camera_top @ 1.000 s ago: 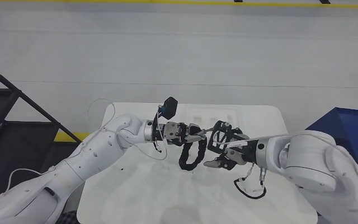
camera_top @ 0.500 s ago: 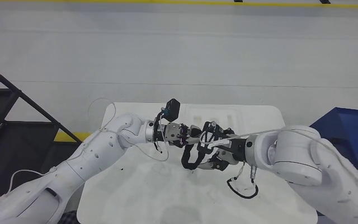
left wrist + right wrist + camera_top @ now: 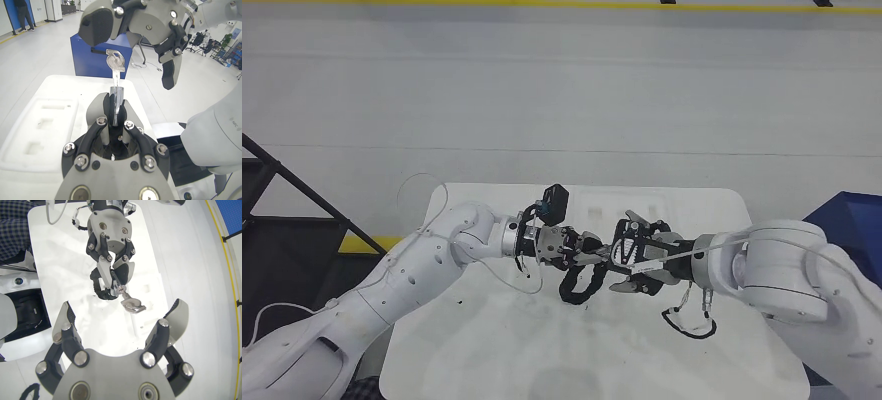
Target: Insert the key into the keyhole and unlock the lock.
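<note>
Bright, even overhead light, shadows weak. White rectangular table top (image 3: 502, 350) blown out. Glare streaks on shiny chrome lock cylinder (image 3: 117, 102). Wrist views bend at edges.

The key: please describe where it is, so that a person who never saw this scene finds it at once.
Above the white table, the left gripper clamps a chrome lock cylinder. The key sticks out of its keyhole, toward the open right gripper. It is the only flat silver piece, and nothing grips it.
</note>
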Robot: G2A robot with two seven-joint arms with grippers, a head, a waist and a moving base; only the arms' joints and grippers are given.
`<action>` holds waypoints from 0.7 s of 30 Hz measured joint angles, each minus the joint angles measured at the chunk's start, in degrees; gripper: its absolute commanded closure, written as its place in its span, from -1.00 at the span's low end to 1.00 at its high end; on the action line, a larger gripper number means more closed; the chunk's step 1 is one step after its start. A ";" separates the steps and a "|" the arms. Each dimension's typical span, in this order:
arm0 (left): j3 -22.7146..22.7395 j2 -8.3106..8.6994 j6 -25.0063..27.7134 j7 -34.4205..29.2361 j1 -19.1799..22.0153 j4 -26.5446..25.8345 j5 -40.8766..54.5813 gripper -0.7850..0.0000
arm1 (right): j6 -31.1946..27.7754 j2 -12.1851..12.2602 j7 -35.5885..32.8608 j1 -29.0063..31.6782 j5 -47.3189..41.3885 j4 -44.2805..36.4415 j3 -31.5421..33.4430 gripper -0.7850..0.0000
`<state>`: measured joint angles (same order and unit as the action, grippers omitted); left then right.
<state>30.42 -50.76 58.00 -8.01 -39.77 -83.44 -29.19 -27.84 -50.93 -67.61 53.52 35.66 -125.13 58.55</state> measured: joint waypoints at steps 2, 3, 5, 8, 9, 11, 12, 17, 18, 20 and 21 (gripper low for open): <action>-0.23 0.42 0.00 -1.29 0.49 -0.41 0.49 1.00 | 0.04 0.00 -0.10 -0.02 -0.01 -0.02 -0.02 -1.00; -0.36 0.69 0.00 -2.16 0.83 -0.64 0.87 1.00 | 0.05 0.00 -0.13 -0.03 -0.02 -0.03 -0.03 -1.00; -0.64 1.08 0.00 -3.51 1.34 -1.08 1.43 1.00 | 0.05 -0.01 -0.13 -0.03 -0.02 -0.03 -0.03 -1.00; -1.16 1.62 0.00 -5.43 2.11 -1.66 2.46 1.00 | 0.10 0.00 -0.04 0.12 0.10 0.09 -0.08 -1.00; -1.38 1.79 0.00 -5.89 2.34 -1.84 2.99 1.00 | -0.18 0.04 0.23 0.53 0.46 0.24 -0.24 -1.00; -1.71 2.00 0.00 -6.51 2.68 -2.01 3.71 1.00 | -2.37 0.12 1.59 0.82 1.20 0.39 -0.24 -1.00; -1.90 2.12 0.00 -6.81 2.89 -2.05 4.08 1.00 | -4.52 0.22 2.16 0.85 1.99 0.59 -0.23 -1.00; -2.61 2.39 0.00 -7.16 3.35 -2.26 4.76 1.00 | -12.70 0.67 5.21 0.79 5.37 1.92 0.82 -0.84; -2.77 2.43 0.00 -7.09 3.36 -2.31 4.77 1.00 | -14.26 0.78 6.25 0.98 6.60 2.07 1.20 -0.89; -3.00 2.49 0.00 -7.02 3.39 -2.30 4.70 1.00 | -16.30 0.95 8.01 1.44 8.45 2.22 1.77 -0.78; -3.14 2.52 0.00 -6.95 3.43 -2.27 4.66 1.00 | -17.47 1.05 9.36 1.78 9.71 2.26 2.15 -0.65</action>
<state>27.28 -48.25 58.00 -14.96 -36.33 -85.71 -24.53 -45.31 -49.88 -58.25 55.30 45.37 -122.86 60.70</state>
